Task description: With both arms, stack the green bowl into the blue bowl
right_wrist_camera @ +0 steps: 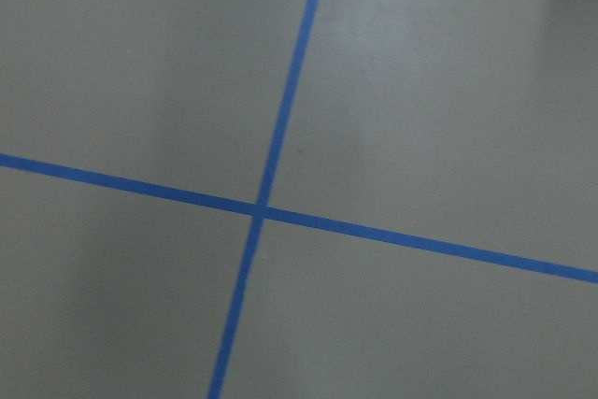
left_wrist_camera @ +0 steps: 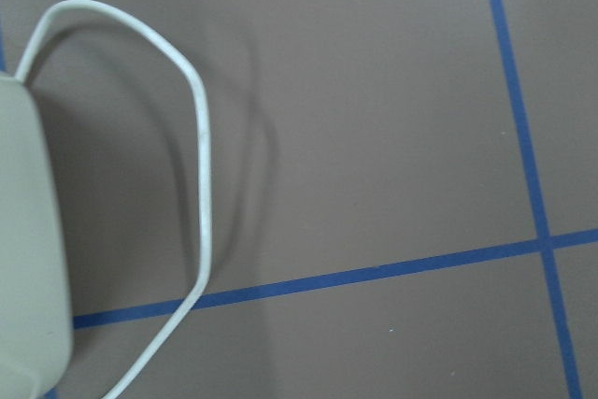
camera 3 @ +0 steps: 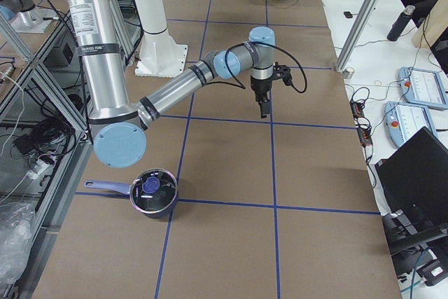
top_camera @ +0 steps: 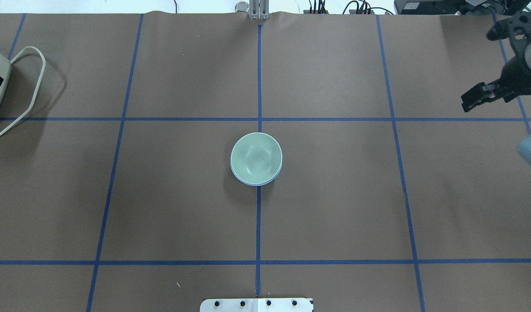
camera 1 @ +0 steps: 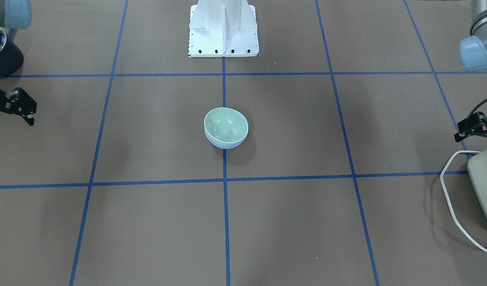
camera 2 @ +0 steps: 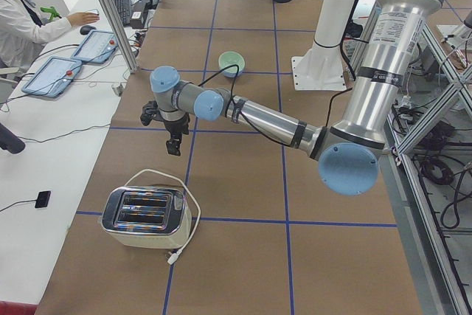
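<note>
The green bowl (camera 1: 226, 125) sits nested inside the blue bowl (camera 1: 227, 146) at the table's centre. Only the blue bowl's rim shows under it. From overhead the green bowl (top_camera: 255, 158) covers all but a thin edge of the blue bowl (top_camera: 252, 183). My right gripper (camera 1: 30, 119) hangs far out at my right table edge (top_camera: 466, 102); it is open and empty. My left gripper (camera 1: 458, 137) hangs far out on the other side next to a toaster; it is open and empty. Both grippers are well apart from the bowls. Neither wrist view shows fingers or bowls.
A toaster (camera 1: 486, 178) with a white cord (left_wrist_camera: 201, 184) stands at my left table end, just by the left gripper. A dark pot (camera 3: 152, 192) with a lid stands at my right end. The white pedestal (camera 1: 223, 28) stands behind the bowls.
</note>
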`<action>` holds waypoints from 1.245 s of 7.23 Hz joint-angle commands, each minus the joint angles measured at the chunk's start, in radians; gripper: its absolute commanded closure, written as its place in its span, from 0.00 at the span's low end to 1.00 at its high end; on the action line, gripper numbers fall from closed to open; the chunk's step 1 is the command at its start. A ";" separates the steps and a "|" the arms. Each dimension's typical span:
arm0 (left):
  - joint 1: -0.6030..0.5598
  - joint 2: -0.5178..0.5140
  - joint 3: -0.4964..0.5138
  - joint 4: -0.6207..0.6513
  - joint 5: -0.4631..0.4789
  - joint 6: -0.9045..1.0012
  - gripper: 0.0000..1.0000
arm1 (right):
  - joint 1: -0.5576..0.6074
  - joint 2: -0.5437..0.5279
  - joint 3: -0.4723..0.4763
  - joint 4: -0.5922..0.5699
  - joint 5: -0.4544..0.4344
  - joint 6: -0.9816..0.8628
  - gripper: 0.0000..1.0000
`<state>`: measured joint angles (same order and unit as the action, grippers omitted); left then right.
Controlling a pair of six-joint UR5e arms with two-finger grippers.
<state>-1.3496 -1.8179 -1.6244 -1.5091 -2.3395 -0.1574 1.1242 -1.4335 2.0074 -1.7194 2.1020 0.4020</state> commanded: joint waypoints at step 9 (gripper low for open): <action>-0.198 0.120 0.161 0.004 -0.081 0.309 0.01 | 0.365 -0.283 -0.150 0.006 0.197 -0.319 0.00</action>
<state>-1.5476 -1.7018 -1.4628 -1.5034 -2.4189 0.1538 1.4515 -1.6973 1.8724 -1.7148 2.2874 0.0966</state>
